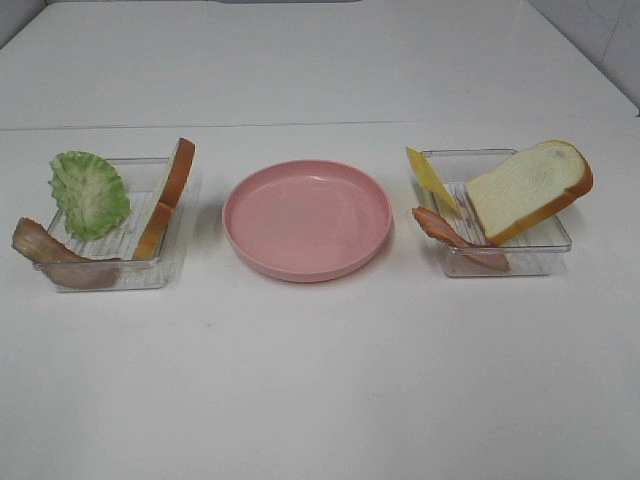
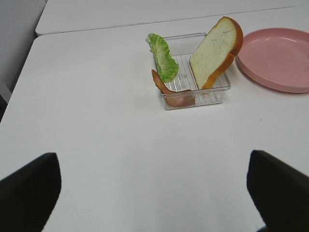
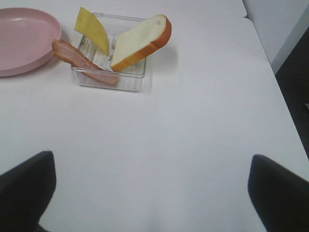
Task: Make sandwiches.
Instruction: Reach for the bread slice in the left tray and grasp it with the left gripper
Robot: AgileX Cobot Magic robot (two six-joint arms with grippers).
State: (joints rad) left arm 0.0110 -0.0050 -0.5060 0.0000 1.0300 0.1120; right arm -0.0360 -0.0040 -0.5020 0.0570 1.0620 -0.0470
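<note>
Left of the plate (image 1: 307, 218), a tray (image 1: 140, 278) holds a bacon strip (image 1: 40, 245), a lettuce leaf (image 1: 90, 192) and a bread slice (image 1: 168, 195) on edge. Only the left wrist view shows the slice's white face. Right of the plate, a second tray (image 1: 520, 262) holds a cheese slice (image 1: 432, 180), a second bacon strip (image 1: 440, 228) and a second bread slice (image 1: 528, 188), leaning. Only the wrist views show the left gripper (image 2: 154, 203) and the right gripper (image 3: 154, 198), fingers spread wide, holding nothing.

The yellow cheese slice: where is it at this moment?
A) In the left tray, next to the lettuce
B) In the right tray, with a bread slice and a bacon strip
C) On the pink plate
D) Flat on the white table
B: the yellow cheese slice leans at the edge of the right tray, which also holds a bread slice and a bacon strip.
</note>
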